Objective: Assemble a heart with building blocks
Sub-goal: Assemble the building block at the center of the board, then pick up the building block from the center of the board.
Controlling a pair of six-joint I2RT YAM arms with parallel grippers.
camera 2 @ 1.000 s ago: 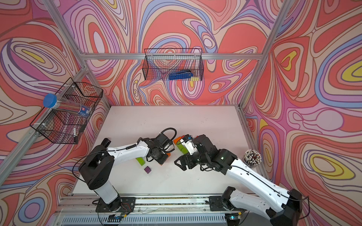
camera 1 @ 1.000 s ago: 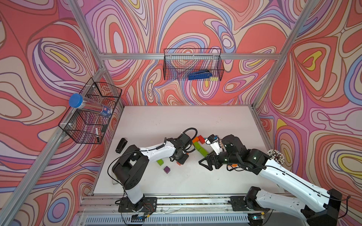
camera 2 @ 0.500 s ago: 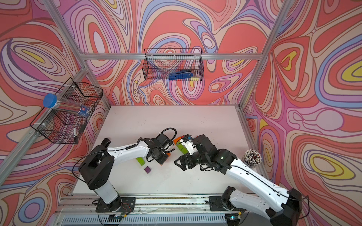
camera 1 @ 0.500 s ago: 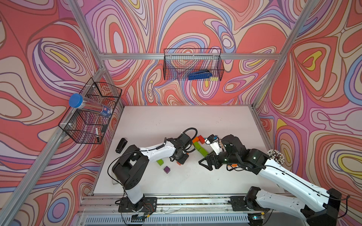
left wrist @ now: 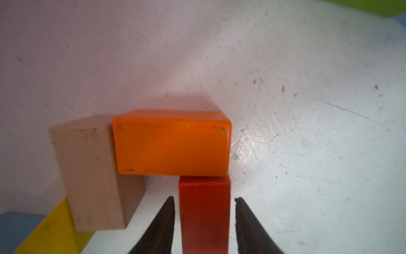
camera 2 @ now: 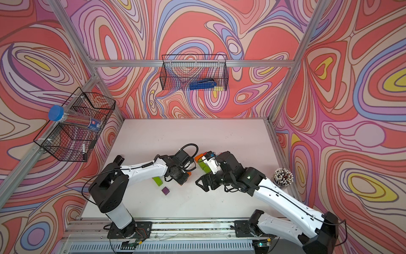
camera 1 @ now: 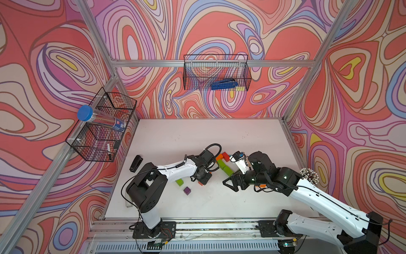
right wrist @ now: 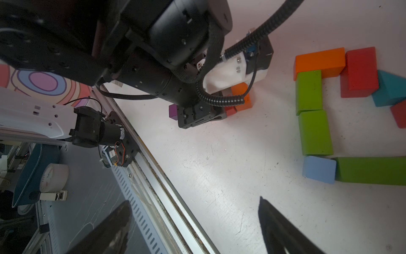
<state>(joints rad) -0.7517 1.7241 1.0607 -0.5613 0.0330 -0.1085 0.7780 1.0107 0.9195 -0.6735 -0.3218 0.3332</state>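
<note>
Red block (left wrist: 204, 215) lies flat on the table (left wrist: 307, 110) between the fingers of the left gripper (left wrist: 204, 198). The jaws stand a little apart, with a sliver of table showing on each side, so nothing is pinched. The block's end butts square against the orange brick (left wrist: 171, 147). A wood block (left wrist: 87, 171) touches that brick's other end, and a yellow block (left wrist: 55, 231) sits just past the wood one. I judge these are laid edge to edge as one run of the heart's outline, which would explain the snug fit. The left arm (camera 1: 175, 169) reaches low across the table, its wrist bent down so the fingers point at the surface beside the orange brick. On the brick's far side, near but apart, another run of blocks (right wrist: 315, 132) in green, orange, red and blue turns a corner. A purple cube (camera 1: 187, 190) and a green block (camera 1: 179, 182) lie loose on its near side. The right gripper (right wrist: 194, 199) hovers near the brick over bare table, jaws spread wide and empty. The right arm (camera 1: 318, 198) stretches in low from its base, likely waiting its turn.
</note>
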